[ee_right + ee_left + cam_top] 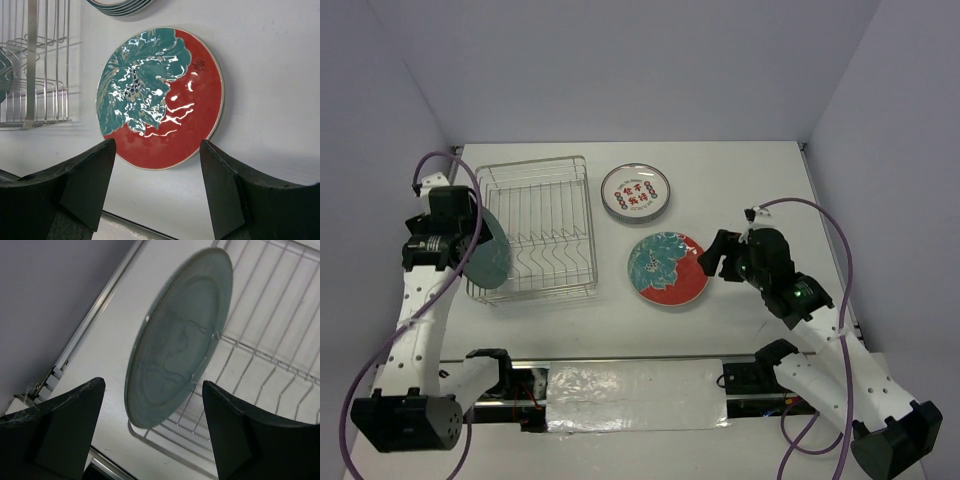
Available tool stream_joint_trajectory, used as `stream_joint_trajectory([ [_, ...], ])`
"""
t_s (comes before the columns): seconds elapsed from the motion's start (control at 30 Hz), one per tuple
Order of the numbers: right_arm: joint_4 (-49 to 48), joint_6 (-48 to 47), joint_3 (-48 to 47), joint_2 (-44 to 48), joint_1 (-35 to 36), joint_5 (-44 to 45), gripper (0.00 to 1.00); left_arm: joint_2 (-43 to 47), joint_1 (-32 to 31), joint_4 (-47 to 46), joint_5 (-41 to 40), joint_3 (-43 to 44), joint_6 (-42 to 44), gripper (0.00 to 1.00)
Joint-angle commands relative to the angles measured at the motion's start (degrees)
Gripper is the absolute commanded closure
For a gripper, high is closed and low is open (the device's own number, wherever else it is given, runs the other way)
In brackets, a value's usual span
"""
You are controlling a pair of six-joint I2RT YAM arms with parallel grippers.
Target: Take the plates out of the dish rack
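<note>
— Which plate do I take?
— The teal plate (490, 252) stands on edge at the dish rack's (532, 160) eight o'clock corner. Your left jaws are spread, just short of it: centre its rim between them, close gently, lift straight up. Right jaws are spread, empty.

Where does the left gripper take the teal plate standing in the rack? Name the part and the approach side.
Best take the teal plate by its upper rim, coming from above, one finger on each face. It stands on edge, leaning, at the left end of the dish rack, so only that rim rises clear of the wires. The left gripper is open beside it.
</note>
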State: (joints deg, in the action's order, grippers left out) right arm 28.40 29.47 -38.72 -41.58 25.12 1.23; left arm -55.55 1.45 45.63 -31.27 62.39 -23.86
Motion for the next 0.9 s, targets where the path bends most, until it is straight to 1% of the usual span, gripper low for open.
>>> stream_joint_trajectory([
  [0.0,-0.01,-1.52,0.66,0.45,0.45,-0.97,0.25,-3.14,4.86,-5.63,2.17,0.98,1.71,0.11],
  [0.07,-0.54,-1.79,1.8,0.54,0.54,-0.97,0.25,-4.21,6.97,-6.69,5.75,0.98,2.23,0.13],
  [0.13,-1.24,-1.79,2.77,0.71,0.63,-2.46,0.25,-5.79,7.86,-8.17,8.58,0.63,2.93,0.19],
  [0.17,-1.59,-1.88,2.95,0.63,0.63,-2.64,0.25,-6.41,7.95,-8.97,11.29,0.28,3.37,0.21],
  [0.23,-2.21,-1.88,3.39,0.36,0.63,-3.25,0.25,-7.9,8.04,-9.77,12.8,-0.16,4.34,0.28],
  [0.27,-2.3,-2.05,3.47,0.28,0.63,-3.34,0.25,-8.43,7.95,-10.03,13.59,0.01,4.78,0.33],
  [0.3,-2.39,-2.14,3.56,0.27,0.63,-3.52,0.25,-9.04,8.04,-10.12,15.25,0.01,4.96,0.44],
  [0.43,-2.3,-2.4,3.56,0.45,0.63,-3.08,0.25,-9.23,8.04,-9.42,15.89,1.68,5.84,0.45],
  [0.53,-2.56,-2.49,3.56,0.54,0.54,-3.52,0.25,-8.7,8.04,-8.89,15.53,2.38,6.28,0.49],
  [0.57,-2.74,-2.4,3.56,0.45,0.63,-3.78,0.25,-8.52,8.04,-8.98,15.71,2.56,6.45,0.52],
  [0.6,-2.74,-2.4,3.65,0.45,0.63,-4.31,0.25,-8.44,8.04,-8.8,15.88,2.82,6.63,0.6],
  [0.67,-2.83,-2.23,3.74,0.62,0.54,-4.66,0.25,-8.35,8.04,-8.8,16.67,3.09,7.24,0.68],
  [0.7,-2.83,-2.23,3.65,0.71,0.63,-4.75,0.25,-8.09,8.04,-9.5,17.02,3.0,8.38,0.76],
  [0.77,-2.57,-2.32,3.56,0.89,0.63,-4.75,0.25,-7.56,7.95,-10.47,18.26,2.83,9.53,1.0],
  [0.87,-2.13,-2.32,3.3,1.42,0.63,-5.01,0.25,-7.47,7.86,-11.7,15.8,2.91,11.28,1.0],
])
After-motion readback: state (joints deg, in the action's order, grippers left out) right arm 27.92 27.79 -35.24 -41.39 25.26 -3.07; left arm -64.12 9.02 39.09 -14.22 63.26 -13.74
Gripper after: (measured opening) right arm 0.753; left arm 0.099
